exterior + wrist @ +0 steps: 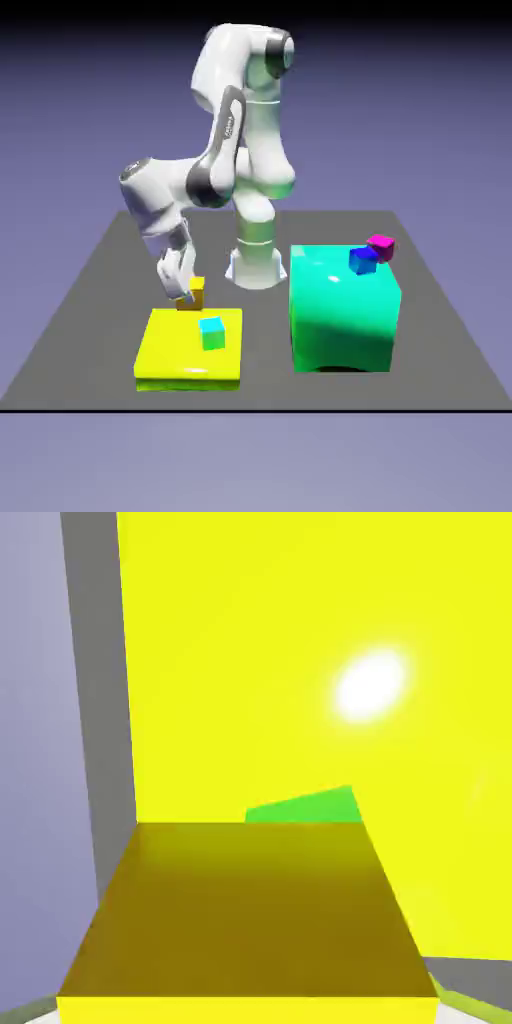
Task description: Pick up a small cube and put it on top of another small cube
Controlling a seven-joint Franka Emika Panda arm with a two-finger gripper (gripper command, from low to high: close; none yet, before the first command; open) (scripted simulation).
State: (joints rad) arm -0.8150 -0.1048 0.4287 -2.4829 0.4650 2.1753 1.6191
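The small orange-yellow cube point(195, 293) is in the air above the wide yellow slab point(170, 355), with my gripper point(186, 297) shut on it. In the hand view that cube point(250, 912) fills the lower half and hides my fingertips. The other small cube, cyan and green point(212, 332), rests on the slab a little nearer the camera and toward the exterior view's right of the gripper. In the hand view only a green sliver of that cube point(305, 808) shows beyond the held cube.
A big green block point(343, 310) stands on the exterior view's right, carrying a tiny blue cube point(362, 261) and a tiny magenta cube point(381, 245) near its far edge. The robot's base point(256, 265) rises behind the slab.
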